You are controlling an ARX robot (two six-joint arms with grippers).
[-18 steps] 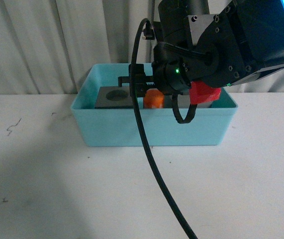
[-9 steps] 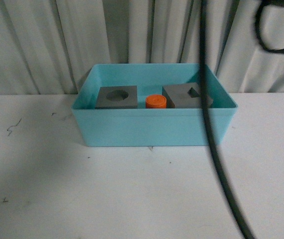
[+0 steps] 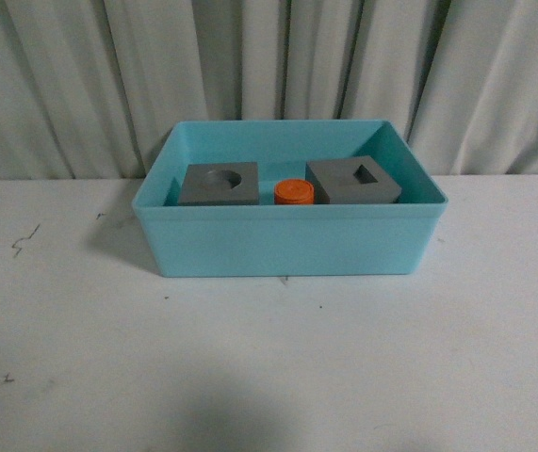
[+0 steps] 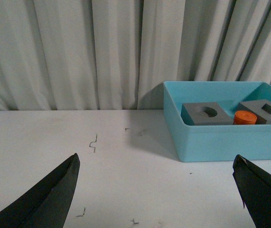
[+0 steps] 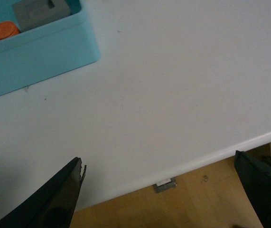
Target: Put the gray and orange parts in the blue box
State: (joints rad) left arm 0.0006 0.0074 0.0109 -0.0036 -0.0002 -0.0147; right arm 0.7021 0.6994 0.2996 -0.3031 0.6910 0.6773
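The blue box (image 3: 287, 247) stands at the middle back of the white table. Inside it sit the gray cube with a round recess (image 3: 218, 184), the orange cylinder (image 3: 294, 192) and the gray cube with a square hole (image 3: 352, 181), side by side. No arm shows in the front view. My left gripper (image 4: 156, 164) is open and empty over the table, well away from the box (image 4: 220, 140). My right gripper (image 5: 159, 166) is open and empty above the table's edge, far from the box (image 5: 40, 52). The orange cylinder (image 5: 4, 30) and one cube (image 5: 41, 10) show there.
A pale curtain (image 3: 80, 85) hangs behind the table. Small dark marks (image 3: 24, 240) lie on the table top at the left. In the right wrist view the table's edge (image 5: 211, 159) runs over a wooden floor (image 5: 182, 204).
The right arm and its cable, which hung over the box, have left the front view. The red thing it carried is out of view. The box's contents now show unobstructed.
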